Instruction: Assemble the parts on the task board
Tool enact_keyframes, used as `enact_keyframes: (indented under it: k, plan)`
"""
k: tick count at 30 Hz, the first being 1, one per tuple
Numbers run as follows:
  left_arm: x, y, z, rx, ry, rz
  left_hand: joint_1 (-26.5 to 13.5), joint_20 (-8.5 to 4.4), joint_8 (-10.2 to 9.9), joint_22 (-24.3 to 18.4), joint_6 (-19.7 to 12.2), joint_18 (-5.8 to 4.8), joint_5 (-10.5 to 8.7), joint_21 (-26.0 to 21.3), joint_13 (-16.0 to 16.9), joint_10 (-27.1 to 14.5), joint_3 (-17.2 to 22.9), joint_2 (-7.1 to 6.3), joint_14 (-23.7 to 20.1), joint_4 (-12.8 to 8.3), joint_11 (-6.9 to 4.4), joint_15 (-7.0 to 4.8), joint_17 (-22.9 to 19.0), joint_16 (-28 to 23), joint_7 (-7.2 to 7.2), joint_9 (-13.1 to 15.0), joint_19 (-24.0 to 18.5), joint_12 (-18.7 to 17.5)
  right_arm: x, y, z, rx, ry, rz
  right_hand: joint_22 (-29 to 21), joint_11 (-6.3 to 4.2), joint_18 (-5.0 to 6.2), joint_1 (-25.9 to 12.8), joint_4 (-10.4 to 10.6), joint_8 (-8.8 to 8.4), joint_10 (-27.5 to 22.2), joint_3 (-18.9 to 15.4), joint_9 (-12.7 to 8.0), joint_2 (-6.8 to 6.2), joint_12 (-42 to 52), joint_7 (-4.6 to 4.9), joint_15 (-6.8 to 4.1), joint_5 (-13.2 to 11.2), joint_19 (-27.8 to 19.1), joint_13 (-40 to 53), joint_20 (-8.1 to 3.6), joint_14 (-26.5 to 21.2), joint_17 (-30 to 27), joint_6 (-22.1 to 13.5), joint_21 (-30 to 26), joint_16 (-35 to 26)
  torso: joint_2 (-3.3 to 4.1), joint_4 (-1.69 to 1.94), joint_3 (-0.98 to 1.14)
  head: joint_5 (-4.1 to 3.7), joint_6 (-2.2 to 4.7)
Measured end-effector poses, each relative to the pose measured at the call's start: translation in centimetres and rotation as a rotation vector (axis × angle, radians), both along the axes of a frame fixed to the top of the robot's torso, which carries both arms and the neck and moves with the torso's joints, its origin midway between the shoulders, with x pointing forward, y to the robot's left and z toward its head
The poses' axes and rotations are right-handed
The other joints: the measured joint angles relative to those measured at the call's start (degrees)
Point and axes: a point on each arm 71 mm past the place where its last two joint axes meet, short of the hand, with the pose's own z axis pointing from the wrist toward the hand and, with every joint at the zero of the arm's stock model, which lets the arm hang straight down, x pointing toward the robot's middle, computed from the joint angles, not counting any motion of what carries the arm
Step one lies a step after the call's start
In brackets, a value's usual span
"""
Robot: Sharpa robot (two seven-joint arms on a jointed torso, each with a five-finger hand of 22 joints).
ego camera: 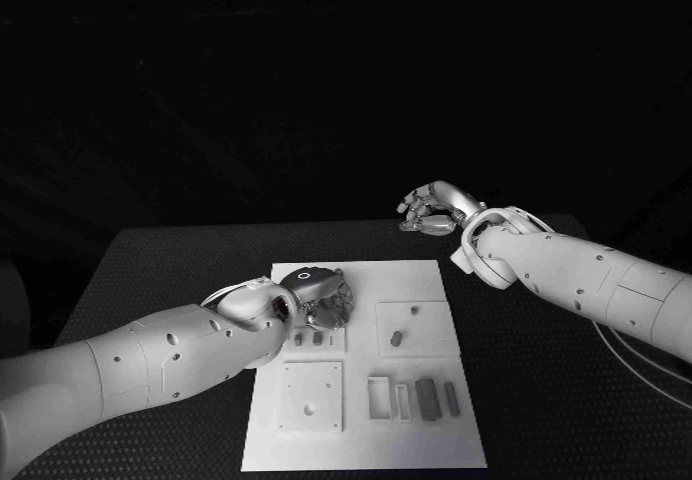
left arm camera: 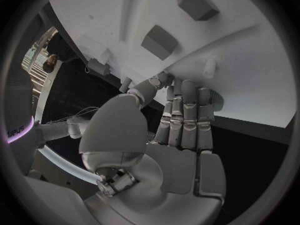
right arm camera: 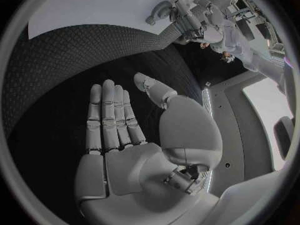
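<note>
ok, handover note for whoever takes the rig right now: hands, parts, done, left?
Left hand: over the task board at its far left part, fingers curled down; whether it holds a part cannot be told.
Right hand: open, raised over the black table beyond the board's far right corner, holding nothing.
Parts: several lie loose on the board's near half; others sit further back.
Done: no finished assembly can be seen.
Left: assembling the parts.

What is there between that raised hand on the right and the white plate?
Only bare black table lies between the right hand and the task board, seen in the head view.
</note>
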Motion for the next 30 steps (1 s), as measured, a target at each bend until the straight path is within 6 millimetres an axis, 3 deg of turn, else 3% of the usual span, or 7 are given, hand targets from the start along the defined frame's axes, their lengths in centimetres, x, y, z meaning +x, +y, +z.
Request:
enact_keyframes:
  k: [13, 21, 28, 29, 30]
  plan:
    - [0.13, -0.15, 0.13, 0.021, 0.000, -0.006, 0.28, 0.00, 1.29, -0.01, 2.37, 0.09, 0.57, -0.07, -0.88, 2.97, 0.16, 1.98, 0.82, -0.17, -0.61, -0.81, -0.03, 0.93, -0.96, -0.43, -0.31, 0.06, -0.01, 0.09, 0.00, 0.001, 0.000, 0.002, 0.00, 0.20, 0.00, 0.00, 0.00, 0.00, 0.20, 0.00, 0.00, 0.00, 0.00, -0.01, 0.00, 0.00, -0.14, -0.12, 0.14, 0.00, 0.00, 0.01, -0.21, -0.21, 0.01, 0.01, 0.03, -0.16, -0.42]
    - [0.09, -0.23, 0.13, 0.027, -0.004, -0.008, 0.44, 0.02, 1.78, -0.02, 3.15, 0.02, 3.22, -0.06, -0.65, 4.20, 0.69, 3.32, 1.54, -1.04, -0.92, -1.14, 0.14, 1.54, -1.14, -0.57, -0.29, 0.13, -0.03, 0.13, 0.01, 0.001, 0.000, 0.003, 0.00, 0.20, 0.00, 0.00, -0.16, 0.00, 0.20, -0.16, 0.00, 0.00, 0.00, -0.01, 0.00, 0.00, -0.21, -0.12, 0.21, 0.00, 0.00, 0.01, -0.21, -0.21, -0.02, 0.04, 0.02, -0.16, -0.48]
    - [0.03, -0.19, 0.08, 0.023, -0.010, -0.007, 0.60, 0.01, 1.89, -0.02, 3.57, 0.01, 3.22, -0.05, -0.63, 4.66, 0.80, 3.75, 1.86, -1.29, -1.35, -1.45, 0.13, 1.54, -1.16, -0.64, -0.25, 0.04, -0.03, 0.13, 0.01, 0.001, 0.000, 0.003, 0.00, 0.20, 0.00, 0.00, -0.16, 0.00, 0.20, -0.16, -0.01, 0.00, 0.00, -0.01, 0.00, 0.00, -0.21, -0.18, 0.21, 0.00, 0.01, 0.01, -0.21, -0.21, -0.01, 0.05, 0.00, -0.09, -0.31]
    - [0.01, -0.18, 0.07, 0.022, -0.011, -0.007, 0.60, 0.01, 2.01, -0.02, 3.69, 0.01, 3.03, -0.05, -0.63, 4.75, 1.01, 3.75, 2.16, -1.39, -1.44, -1.50, 0.08, 1.54, -1.25, -0.66, 0.00, 0.09, -0.03, 0.12, 0.01, 0.001, 0.000, 0.003, 0.00, 0.20, 0.00, 0.00, -0.16, 0.00, 0.20, -0.16, -0.01, 0.00, 0.00, -0.01, 0.00, 0.00, -0.21, -0.18, 0.21, 0.00, 0.01, 0.01, -0.21, -0.21, -0.02, 0.04, -0.01, -0.08, -0.30]
    - [-0.01, -0.18, 0.06, 0.020, -0.013, -0.007, 0.60, -0.06, 2.02, -0.02, 3.86, 0.01, 1.57, -0.05, -0.65, 4.90, 2.02, 3.75, 2.45, -1.27, -1.50, -1.44, -0.03, 1.54, -1.28, -0.72, 0.30, 0.10, -0.03, 0.12, 0.01, 0.001, 0.000, 0.003, 0.00, 0.20, 0.00, 0.00, -0.16, 0.00, 0.20, -0.16, 0.00, 0.00, 0.00, -0.01, 0.00, 0.00, -0.21, -0.18, 0.21, 0.00, 0.01, 0.01, -0.21, -0.21, -0.01, 0.04, 0.00, -0.07, -0.29]
